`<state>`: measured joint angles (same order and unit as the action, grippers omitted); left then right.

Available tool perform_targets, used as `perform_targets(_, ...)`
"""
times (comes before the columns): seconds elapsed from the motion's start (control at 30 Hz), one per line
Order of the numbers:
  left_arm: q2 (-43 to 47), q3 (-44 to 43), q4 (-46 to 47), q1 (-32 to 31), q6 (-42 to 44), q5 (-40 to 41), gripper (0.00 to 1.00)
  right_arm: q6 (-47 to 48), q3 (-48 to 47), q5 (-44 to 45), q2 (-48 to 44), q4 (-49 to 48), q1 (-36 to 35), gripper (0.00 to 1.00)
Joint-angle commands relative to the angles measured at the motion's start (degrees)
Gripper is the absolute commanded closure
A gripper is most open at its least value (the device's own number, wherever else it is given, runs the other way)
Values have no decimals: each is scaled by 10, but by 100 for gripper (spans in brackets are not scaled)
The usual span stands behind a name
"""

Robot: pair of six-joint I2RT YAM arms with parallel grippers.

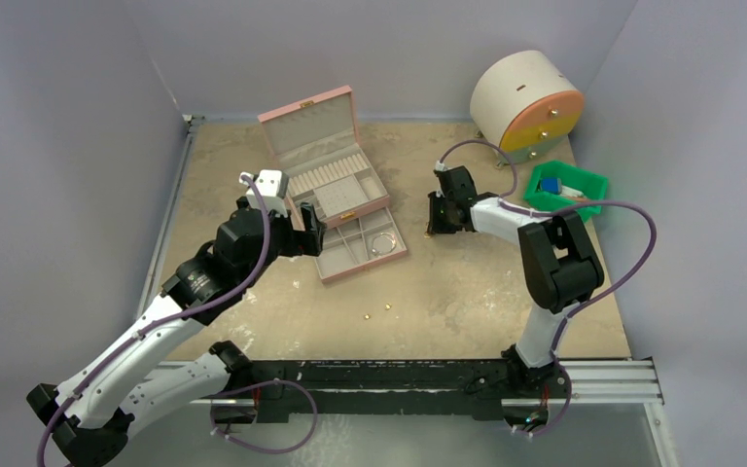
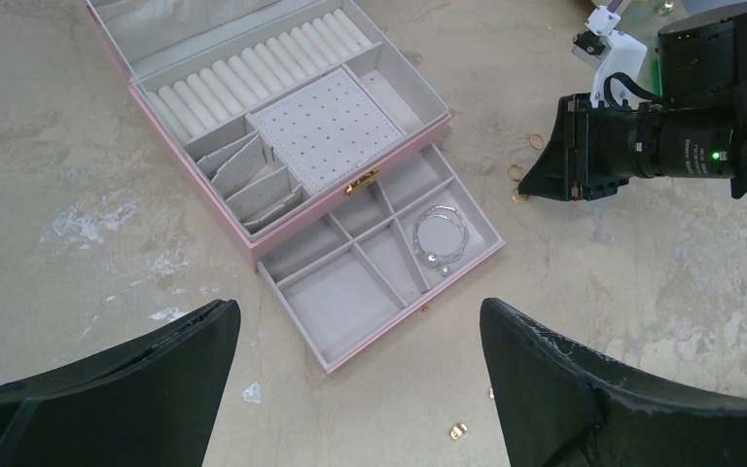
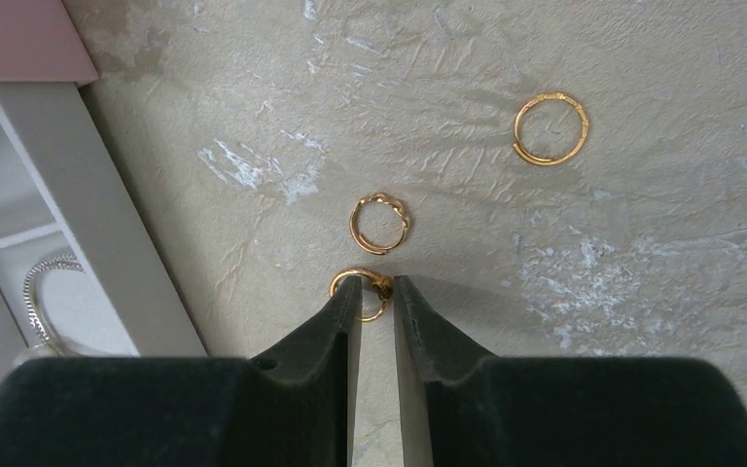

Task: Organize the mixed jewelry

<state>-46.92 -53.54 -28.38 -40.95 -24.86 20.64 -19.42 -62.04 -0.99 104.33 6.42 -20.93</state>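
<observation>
My right gripper (image 3: 376, 292) is closing on a thin gold ring (image 3: 363, 289); a twisted ring (image 3: 379, 223) lies beside. My left gripper (image 2: 360, 341) gapes open.

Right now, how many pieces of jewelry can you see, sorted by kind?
Gold rings: 3
Silver bracelet: 1
Small gold studs: 2
Total: 6

right tool (image 3: 376, 292) hides part of the gold ring (image 3: 381, 286) it is closing on.
</observation>
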Motion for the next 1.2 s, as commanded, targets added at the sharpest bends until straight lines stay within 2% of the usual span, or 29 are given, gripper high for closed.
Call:
perform_targets(0.0, 8, -1, 16, 3, 5, 4, 7, 11, -13, 20, 2, -7, 3, 79)
perform_targets(0.37, 10, -1, 17, 3, 5, 4, 7, 22, -7, 35, 6, -11, 1, 86)
perform_targets(0.63, 12, -1, 16, 3, 3, 4, 7, 25, -3, 34, 2, -8, -4, 100)
perform_targets(0.9, 20, 1, 21, 3, -14, 17, 6, 24, 4, 39, -44, 7, -13, 100)
perform_targets(1.17, 17, -3, 23, 3, -28, -1, 1, 25, 24, 54, -137, 39, -56, 100)
